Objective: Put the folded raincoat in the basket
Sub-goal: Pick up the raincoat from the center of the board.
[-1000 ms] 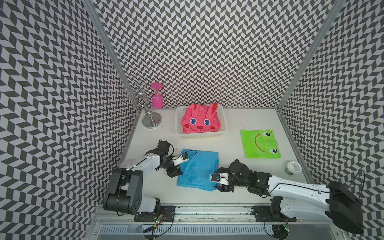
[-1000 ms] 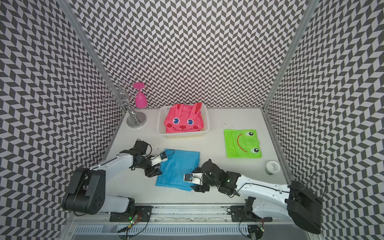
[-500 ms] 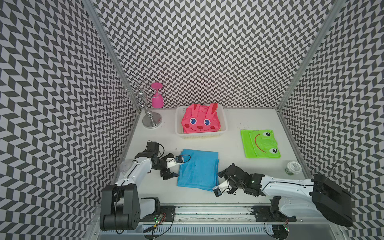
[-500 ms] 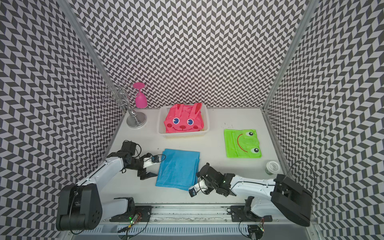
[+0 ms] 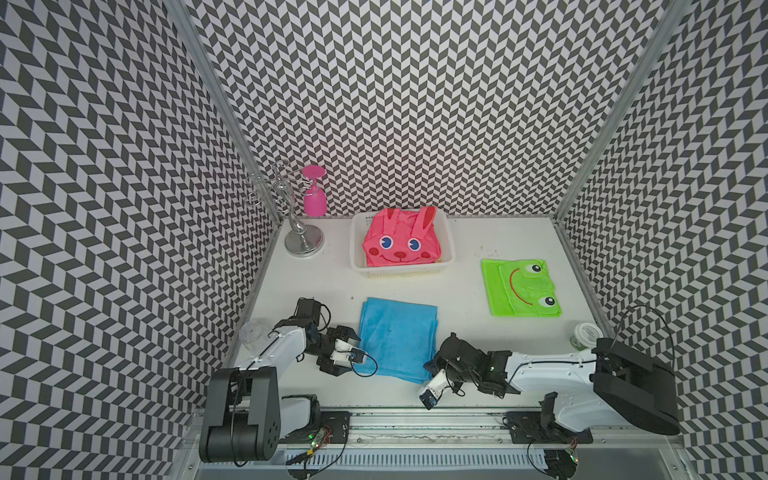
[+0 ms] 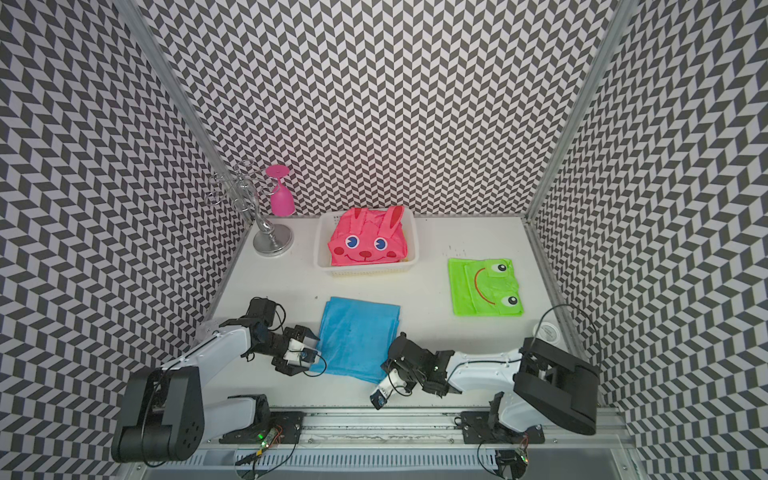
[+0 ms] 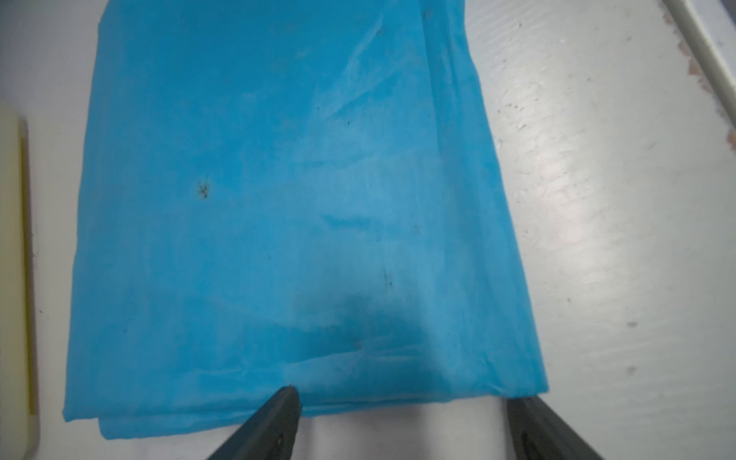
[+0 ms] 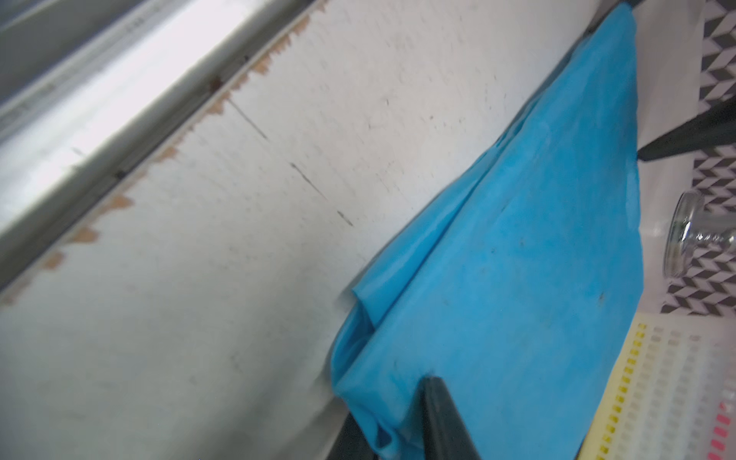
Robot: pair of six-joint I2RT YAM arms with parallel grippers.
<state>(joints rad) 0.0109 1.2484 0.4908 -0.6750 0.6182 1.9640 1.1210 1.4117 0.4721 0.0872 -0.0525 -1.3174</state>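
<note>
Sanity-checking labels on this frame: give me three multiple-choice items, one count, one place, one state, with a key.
1. Folded raincoats on the table outside the basket: A one; B two; C three.
2. The pink rabbit raincoat is: A on the table; B held in the air; C in the basket.
3. The left end effector is: A open; B shut on the basket; C shut, empty.

Key: B, only the blue raincoat and the green frog raincoat lie outside; C, the basket's walls surround it; A, the left wrist view shows its fingers apart at the blue raincoat's edge.
</note>
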